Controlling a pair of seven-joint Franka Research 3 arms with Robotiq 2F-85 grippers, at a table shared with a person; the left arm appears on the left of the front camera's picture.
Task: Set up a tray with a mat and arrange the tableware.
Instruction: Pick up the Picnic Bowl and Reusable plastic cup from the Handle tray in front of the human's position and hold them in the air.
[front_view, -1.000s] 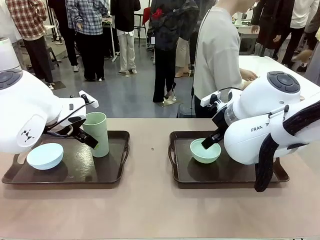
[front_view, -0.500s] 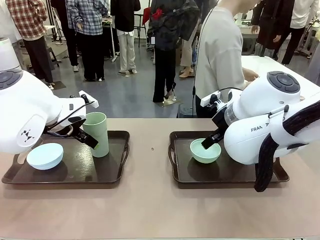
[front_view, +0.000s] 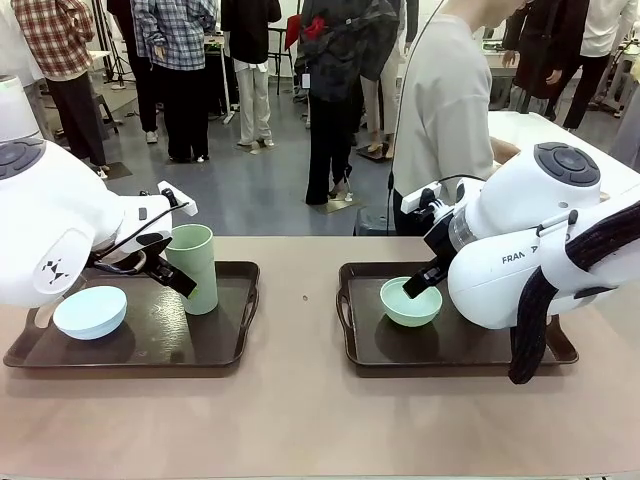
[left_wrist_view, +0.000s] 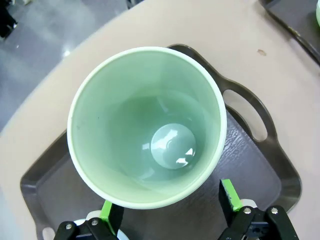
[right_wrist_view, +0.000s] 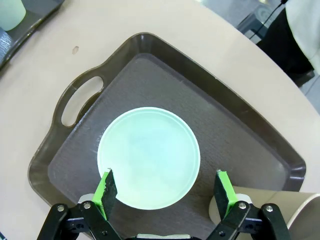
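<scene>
My left arm comes in low from the left side. Its wrist is turned so that the left gripper points down and to the right, at the near left side of the tall pale green plastic cup. This cup stands upright on the right part of the left dark brown tray. In the left wrist view I look down into the cup. There the left gripper has its two green pads spread apart, with the cup between them. One pad is partly hidden under the rim and the other stands just beside it. I cannot tell if they touch the wall. The small pale blue plastic bowl rests on the left part of the same tray, apart from the cup.

My right arm comes in from the right with its bulky elbow near the camera, and the wrist leans down and to the left over the right dark brown tray. The right gripper is at the small mint green plastic bowl, which sits on the left half of that tray. In the right wrist view the right gripper is spread wide around the bowl. One pad overlaps the rim and the other is clearly apart from it. A tan brown cup shows partly, just beside that second finger.

A person in a light grey top stands at the far side of the beige table.
</scene>
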